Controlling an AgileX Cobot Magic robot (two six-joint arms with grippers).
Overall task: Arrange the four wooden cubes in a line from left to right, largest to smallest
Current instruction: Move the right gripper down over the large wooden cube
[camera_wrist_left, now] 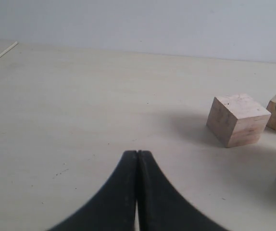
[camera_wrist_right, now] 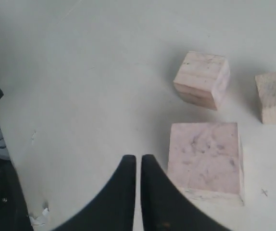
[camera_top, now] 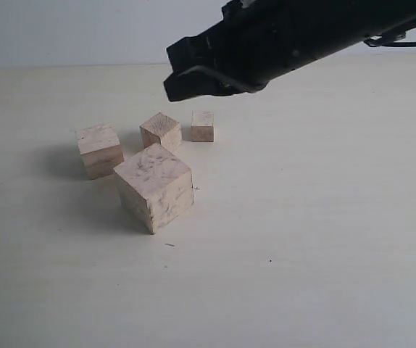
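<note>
Four wooden cubes sit bunched on the table [camera_top: 324, 254], no row yet. Largest cube [camera_top: 154, 187] is at the front of the group. Second-largest cube [camera_top: 100, 150] is behind it to the left, nearly touching. Third cube [camera_top: 161, 131] and smallest cube [camera_top: 202, 126] are at the back, near each other but apart. Right arm [camera_top: 288, 36] reaches in from the right and hangs over the back pair. Right jaws are pressed together, nothing between them. Left jaws are likewise clenched and empty, well above bare table left of the group. Probable step: right arm going for a first pick. To do it well, spread the jaws wider than the chosen cube before descending. Turn the wrist so the pads meet flat faces, not the corners of the skewed third cube. Come straight down to avoid nudging neighbours.
</note>
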